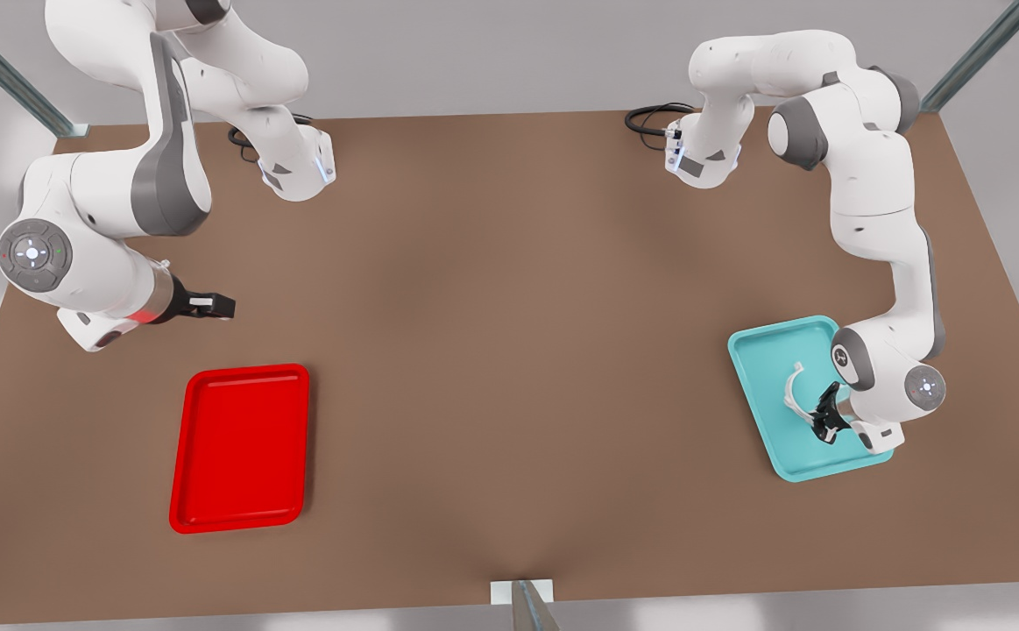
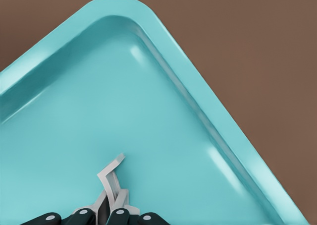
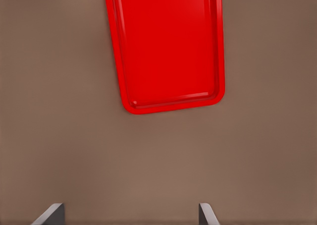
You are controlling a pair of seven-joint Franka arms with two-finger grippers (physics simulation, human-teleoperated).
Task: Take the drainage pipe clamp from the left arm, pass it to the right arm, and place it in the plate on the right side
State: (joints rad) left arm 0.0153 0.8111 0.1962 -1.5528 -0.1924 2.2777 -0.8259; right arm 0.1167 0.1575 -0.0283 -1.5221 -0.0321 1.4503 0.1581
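Brown table (image 1: 509, 289), seen from above, with one tray toward each side and both arms reaching in from the far edge. Left arm (image 1: 886, 219), on the front view's right, bends down over the teal tray (image 1: 759, 350). Right arm (image 1: 106, 228), on the front view's left, waits above bare table just beyond the far end of the plate (image 1: 242, 447), the red tray, which holds nothing.

Left gripper (image 1: 824, 412) is low inside the teal tray, its fingers (image 2: 119, 216) pressed onto one end of the drainage pipe clamp (image 1: 794, 390); the white arc juts up from the fingertips, and whether its lower end touches the tray floor cannot be told. Right gripper (image 1: 211, 305) is spread wide, nothing between its fingers (image 3: 49, 214).

Step in hand, as judged: securing and lifting the clamp. A straight rise clear of the rim, grip firm on the thin tab, should leave the free end exposed for the handover.
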